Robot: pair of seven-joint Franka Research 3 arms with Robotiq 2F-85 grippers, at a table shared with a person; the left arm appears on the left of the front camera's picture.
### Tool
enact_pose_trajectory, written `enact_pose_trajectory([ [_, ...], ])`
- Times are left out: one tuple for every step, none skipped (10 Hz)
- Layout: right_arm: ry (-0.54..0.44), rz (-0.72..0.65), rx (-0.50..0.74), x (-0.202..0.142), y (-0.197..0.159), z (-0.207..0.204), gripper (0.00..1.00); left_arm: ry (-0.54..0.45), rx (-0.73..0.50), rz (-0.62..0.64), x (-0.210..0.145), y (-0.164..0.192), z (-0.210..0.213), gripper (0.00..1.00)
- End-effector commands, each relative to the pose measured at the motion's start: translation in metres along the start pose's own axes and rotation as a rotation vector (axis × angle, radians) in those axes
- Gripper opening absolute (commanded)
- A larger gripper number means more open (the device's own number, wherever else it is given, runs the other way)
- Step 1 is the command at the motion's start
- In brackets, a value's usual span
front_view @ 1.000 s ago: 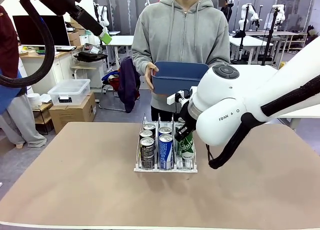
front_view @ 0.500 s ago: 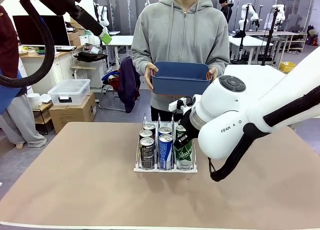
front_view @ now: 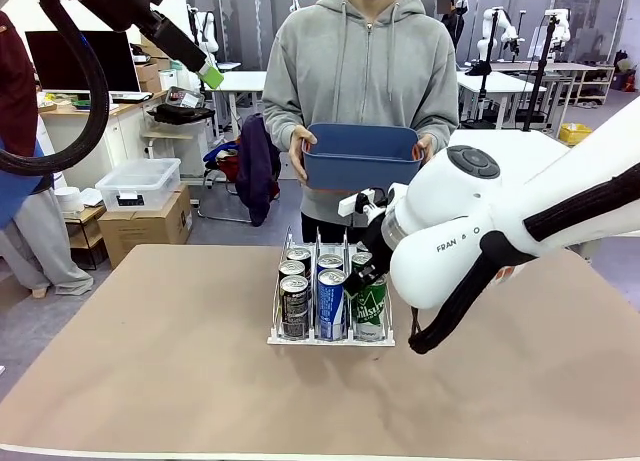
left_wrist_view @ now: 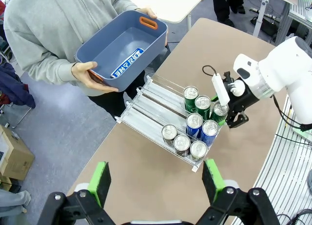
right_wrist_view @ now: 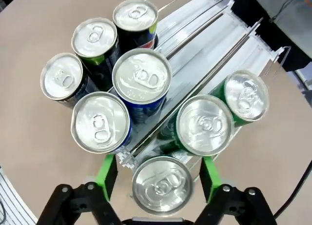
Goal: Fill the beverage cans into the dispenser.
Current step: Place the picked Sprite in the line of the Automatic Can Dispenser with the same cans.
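1. Eight beverage cans [left_wrist_view: 194,120] stand upright in the dispenser [front_view: 330,338], which sits mid-table [front_view: 150,381] in front of a person. We count three black cans [right_wrist_view: 95,37] in the robot's left lane, two blue-and-white cans [right_wrist_view: 141,78] in the middle lane and three green cans [right_wrist_view: 204,123] in the right. All are packed toward the robot's end.
2. The right gripper [right_wrist_view: 158,164] hangs straight over the front green can [right_wrist_view: 162,178]. Its fingers are spread to either side, with a gap between each pad and the can, so nothing is pinched.
3. The left gripper [left_wrist_view: 156,178] is raised high, well apart from the rack, its fingers wide and empty.
4. The person holds a dark blue tub [front_view: 360,161] at the far edge. In the left wrist view, what looks like a flat label [left_wrist_view: 125,63], blue and white, lies on its bottom.
5. We judge the job nearly done.
6. Against the frame a second ago, the right arm has shifted only slightly and is still over the lane. The front green can, then partly masked by the wrist, now shows squarely in place with the fingers let go. The other cans, the tub and the left arm look unmoved.
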State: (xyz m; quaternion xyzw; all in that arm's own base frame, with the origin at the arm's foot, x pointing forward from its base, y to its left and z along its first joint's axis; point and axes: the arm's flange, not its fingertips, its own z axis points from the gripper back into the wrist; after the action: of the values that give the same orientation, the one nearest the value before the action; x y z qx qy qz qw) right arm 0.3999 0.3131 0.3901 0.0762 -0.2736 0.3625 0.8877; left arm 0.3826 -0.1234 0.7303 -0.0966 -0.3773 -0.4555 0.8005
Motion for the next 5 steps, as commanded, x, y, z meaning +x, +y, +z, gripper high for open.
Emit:
enact_pose_trajectory([
  [-0.002,-0.002,0.005,-0.004,-0.013,0.034,1.0,-0.007,0.007,-0.003,-0.001,0.002,-0.001,1.0],
  [0.007,0.001,0.026,-0.002,-0.017,0.046,1.0,-0.007,0.007,-0.003,-0.001,0.002,-0.001,1.0],
  [0.01,0.025,0.081,0.0,-0.019,0.058,1.0,-0.007,0.007,-0.003,-0.001,0.002,-0.001,1.0],
  [0.017,0.041,0.13,0.002,-0.023,0.068,1.0,-0.007,0.007,-0.003,-0.001,0.002,-0.001,1.0],
  [0.037,0.061,0.18,0.005,-0.028,0.079,1.0,-0.007,0.007,-0.003,-0.001,0.002,-0.001,1.0],
])
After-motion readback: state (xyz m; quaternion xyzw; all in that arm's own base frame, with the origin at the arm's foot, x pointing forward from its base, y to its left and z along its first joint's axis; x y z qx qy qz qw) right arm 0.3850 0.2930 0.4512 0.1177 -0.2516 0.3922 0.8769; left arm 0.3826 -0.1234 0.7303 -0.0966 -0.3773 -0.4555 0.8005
